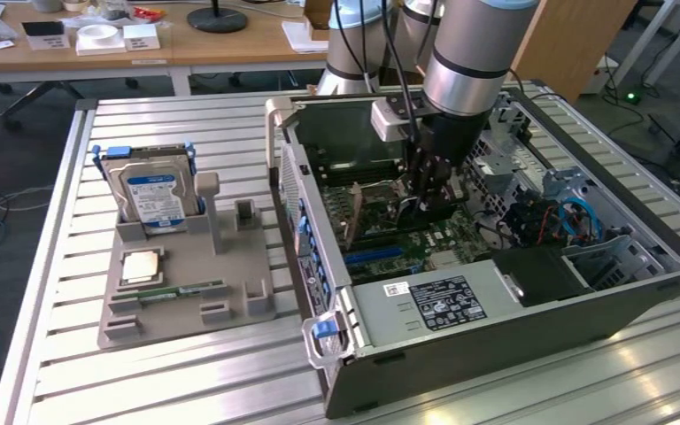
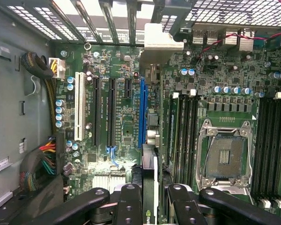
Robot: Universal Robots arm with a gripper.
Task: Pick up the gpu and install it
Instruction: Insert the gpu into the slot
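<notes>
**Exterior view.** The arm reaches down into the open case (image 1: 552,323), which lies on its side on the table (image 1: 198,381). The claw (image 1: 427,199) is low over the board. The gpu (image 1: 370,205) stands on edge in it, brownish back toward the exterior view's left, and reaches from the claw toward the case's rear wall. The drive (image 1: 151,197) sits in a grey holder (image 1: 240,266) outside the case, well apart.

**Wrist view.** The claw (image 2: 152,204) is partly closed, with its fingers (image 2: 131,206) on either side of the gpu (image 2: 150,183), which is seen edge-on between them. This is judged a firm hold. The card's long axis runs straight away from the claw to the bracket (image 2: 160,42), which sits at the slotted rear wall (image 2: 114,18). The blue slot (image 2: 141,112) lies parallel to that axis and just beside the card's edge line, between the black slots (image 2: 111,112) and the memory slots (image 2: 182,131). The socket (image 2: 227,157) is well apart.

The relation that matters is card over slot, with their axes parallel. Only a slight sideways offset between the card's edge and the blue slot is left to judge. Whether the edge has entered the slot cannot be told.
</notes>
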